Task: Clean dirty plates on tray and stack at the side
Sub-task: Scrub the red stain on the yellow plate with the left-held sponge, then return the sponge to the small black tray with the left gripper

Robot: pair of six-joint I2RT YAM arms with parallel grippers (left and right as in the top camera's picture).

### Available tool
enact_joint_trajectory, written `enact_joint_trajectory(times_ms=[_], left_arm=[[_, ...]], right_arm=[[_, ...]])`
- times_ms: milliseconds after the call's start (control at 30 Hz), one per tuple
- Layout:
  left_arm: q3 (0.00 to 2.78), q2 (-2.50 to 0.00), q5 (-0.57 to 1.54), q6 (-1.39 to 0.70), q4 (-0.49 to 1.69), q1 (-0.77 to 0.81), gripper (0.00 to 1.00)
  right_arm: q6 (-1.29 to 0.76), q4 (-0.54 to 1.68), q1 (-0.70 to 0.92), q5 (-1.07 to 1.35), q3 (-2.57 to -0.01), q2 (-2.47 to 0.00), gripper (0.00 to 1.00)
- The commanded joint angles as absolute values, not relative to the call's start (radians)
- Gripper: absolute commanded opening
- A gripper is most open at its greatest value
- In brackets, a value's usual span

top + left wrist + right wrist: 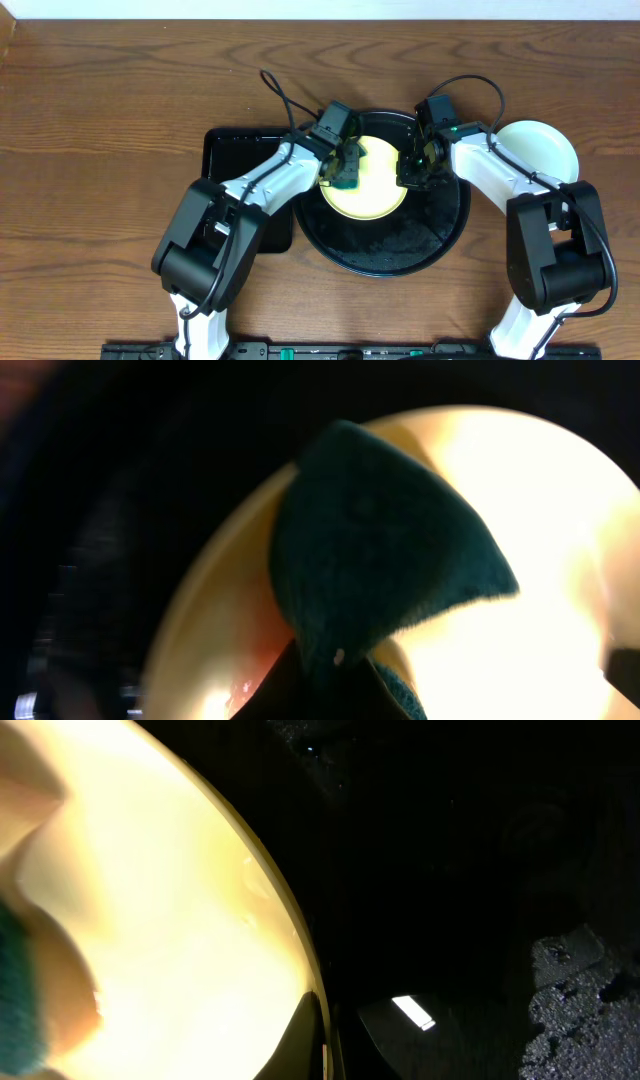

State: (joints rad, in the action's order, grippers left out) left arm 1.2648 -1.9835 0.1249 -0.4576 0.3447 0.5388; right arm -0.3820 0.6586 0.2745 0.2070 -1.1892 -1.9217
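Note:
A pale yellow plate [378, 197] lies in the round black tray [400, 245], in its upper left part. My left gripper [345, 170] is shut on a dark green sponge [380, 550] that presses on the plate's left side [540, 510]. A red smear [262, 660] shows on the plate next to the sponge. My right gripper [413, 170] is shut on the yellow plate's right rim [318, 1020], one finger over the plate and one outside it. A pale, light-coloured plate [540, 150] sits on the table to the right of the tray.
A smaller rectangular black tray [235, 155] lies left of the round tray, partly under my left arm. The round tray's floor [560, 990] looks wet and speckled at its front. Both arms' cables arch above the tray.

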Motion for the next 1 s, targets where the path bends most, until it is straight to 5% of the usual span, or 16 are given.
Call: enact_joint_trajectory(times_ms=[0, 400, 533, 600, 700, 967], left_arm=[[1.259, -1.967, -0.039, -0.381, 0.357, 0.499, 0.07], [1.259, -1.61, 0.014, -0.371, 0.469, 0.493, 0.08], [1.259, -1.542, 0.01, -0.369, 0.592, 0.447, 0.08], [1.259, -1.538, 0.011, -0.366, 0.652, 0.407, 0.08], [1.25, -1.549, 0.011, -0.365, 0.716, 0.337, 0.08], [1.149, -1.602, 0.011, -0.28, 0.726, 0.218, 0.08]], right_arm=[[-0.381, 0.669, 0.281, 0.158, -1.179, -1.949, 0.01], [-0.381, 0.665, 0.281, 0.158, -1.179, -1.949, 0.01], [-0.381, 0.65, 0.282, 0.158, -1.179, -1.949, 0.21], [-0.381, 0.639, 0.284, 0.159, -1.179, -1.949, 0.18], [-0.381, 0.629, 0.289, 0.158, -1.179, -1.949, 0.01], [-0.363, 0.628, 0.291, 0.166, -1.181, -1.925, 0.01]])
